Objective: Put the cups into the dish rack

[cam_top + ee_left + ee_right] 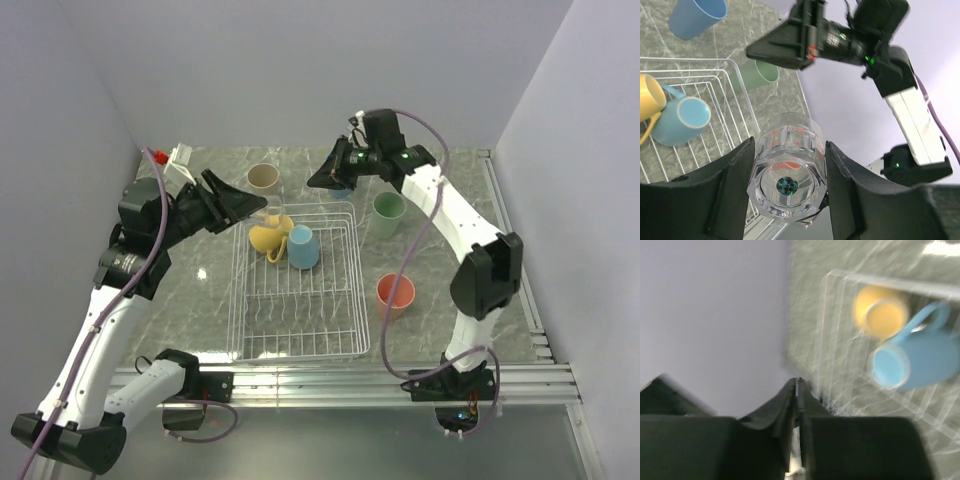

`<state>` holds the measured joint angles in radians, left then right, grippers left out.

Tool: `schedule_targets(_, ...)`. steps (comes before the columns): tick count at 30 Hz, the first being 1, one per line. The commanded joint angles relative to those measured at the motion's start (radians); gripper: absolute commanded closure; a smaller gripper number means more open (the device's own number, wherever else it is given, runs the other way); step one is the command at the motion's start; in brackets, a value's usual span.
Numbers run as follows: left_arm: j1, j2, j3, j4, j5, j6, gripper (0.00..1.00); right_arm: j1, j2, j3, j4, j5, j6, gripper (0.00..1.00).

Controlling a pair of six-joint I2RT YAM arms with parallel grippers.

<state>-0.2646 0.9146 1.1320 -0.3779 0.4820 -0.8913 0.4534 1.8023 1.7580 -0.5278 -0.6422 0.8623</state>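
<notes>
The white wire dish rack (300,330) sits mid-table and holds a yellow mug (266,238) and a light-blue mug (303,247). My left gripper (258,207) is shut on a clear faceted glass (787,170), held above the rack's far left corner (735,75). My right gripper (315,182) is shut and empty, hovering over the table just behind the rack. A blue cup (341,189) is partly hidden behind it. A beige cup (263,178), a green cup (388,213) and a salmon cup (395,294) stand on the table. The blurred right wrist view shows the shut gripper (797,382) and both mugs (880,310).
A red and white object (180,157) lies at the back left corner. Metal rails (515,250) run along the table's right and near edges. Walls close in on the left, back and right. The right arm (900,100) shows in the left wrist view.
</notes>
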Motion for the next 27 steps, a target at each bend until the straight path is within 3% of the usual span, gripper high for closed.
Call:
schedule_targets(1, 0.01, -0.02, 0.051, -0.015, 0.021, 0.035, 1.0, 0.013, 0.121, 0.138, -0.219, 0.124, -0.167, 1.0)
schedule_targets(18, 0.019, -0.083, 0.049, -0.115, 0.023, 0.046, 1.0, 0.137, 0.408, 0.353, -0.327, 0.361, -0.246, 1.0)
schedule_targets(27, 0.021, -0.08, 0.078, -0.18, 0.021, 0.087, 1.0, 0.143, 0.448, 0.353, -0.345, 0.476, -0.269, 1.0)
